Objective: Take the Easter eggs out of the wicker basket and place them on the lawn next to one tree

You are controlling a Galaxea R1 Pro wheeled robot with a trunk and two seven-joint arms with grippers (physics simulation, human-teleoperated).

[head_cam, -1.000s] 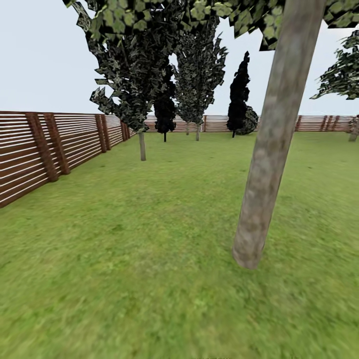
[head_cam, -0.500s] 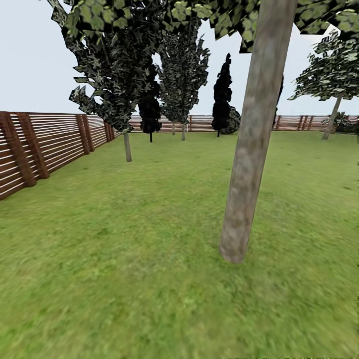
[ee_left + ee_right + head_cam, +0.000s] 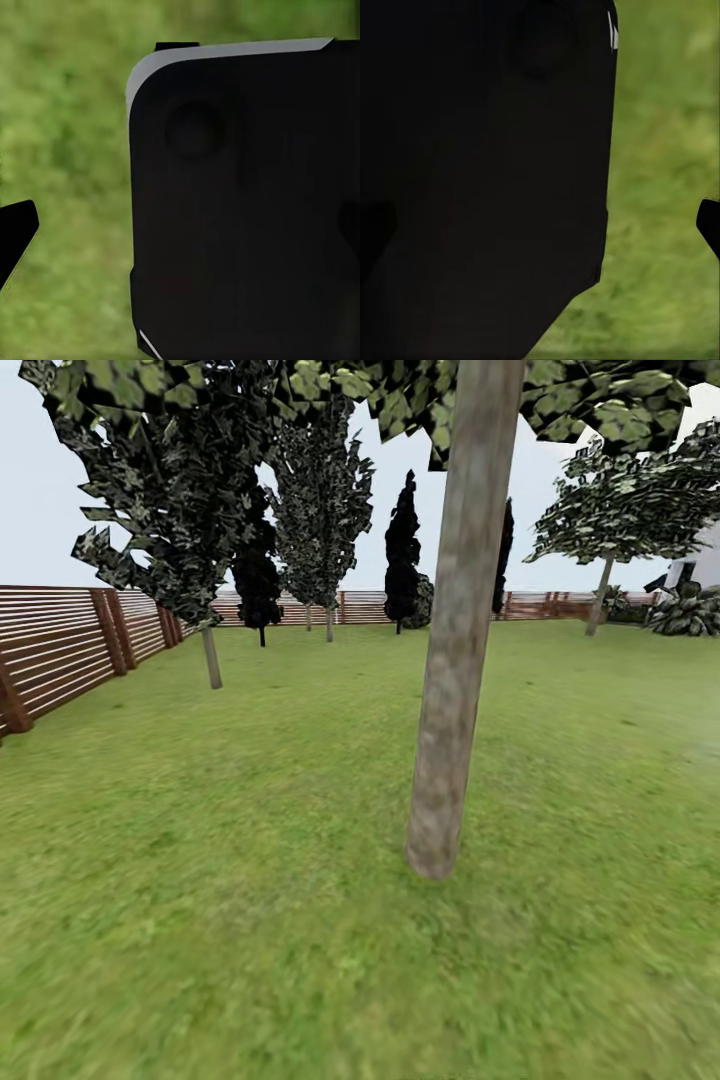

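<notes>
I stand on the lawn (image 3: 250, 880) of the garden. The tree (image 3: 455, 660) with a thick, straight grey-brown trunk rises just ahead, slightly right of centre, with blocky green leaves overhead. The Easter eggs and the wicker basket are out of view. In the left wrist view my left gripper (image 3: 180, 229) is open, one dark fingertip (image 3: 16, 232) over blurred grass and a black robot panel (image 3: 240, 202) behind. In the right wrist view my right gripper (image 3: 540, 232) is open, with a fingertip (image 3: 709, 225) at the picture's edge. Nothing sits between either pair of fingers.
A brown slatted fence (image 3: 60, 645) runs along the left and across the far end. A thin-trunked tree (image 3: 211, 658) stands at the left, a black conifer (image 3: 402, 555) far back, and another leafy tree (image 3: 600, 595) with a shrub (image 3: 685, 612) at the right.
The camera has swung to the right: trunk, fence and far trees have all slid left in the picture, and the right-hand tree and shrub have come into view.
</notes>
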